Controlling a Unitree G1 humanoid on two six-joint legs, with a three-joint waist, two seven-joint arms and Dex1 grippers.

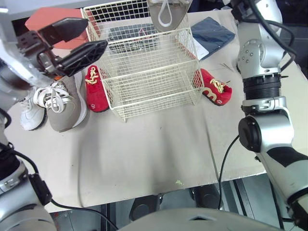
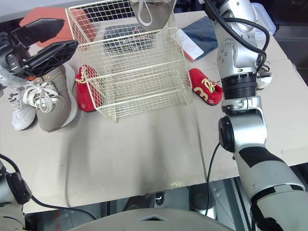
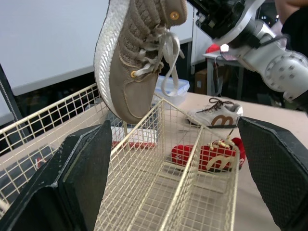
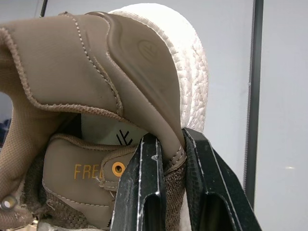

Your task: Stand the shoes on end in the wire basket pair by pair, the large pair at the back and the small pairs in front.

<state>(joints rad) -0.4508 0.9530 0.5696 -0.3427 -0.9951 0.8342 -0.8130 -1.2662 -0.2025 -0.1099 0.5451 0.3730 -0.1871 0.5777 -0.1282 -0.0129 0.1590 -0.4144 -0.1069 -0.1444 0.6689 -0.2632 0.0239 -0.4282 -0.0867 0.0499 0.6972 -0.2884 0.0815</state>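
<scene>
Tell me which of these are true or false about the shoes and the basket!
1. The right gripper grips a tan shoe by the side of its opening. True.
2. Shoes stand in the wire basket. False: no shoe is in it, and the tan shoe hangs above it.
3. Both small red shoes lie left of the basket. False: one red shoe lies left of it, the other red shoe lies right of it.
4. The left gripper is open. True.
</scene>
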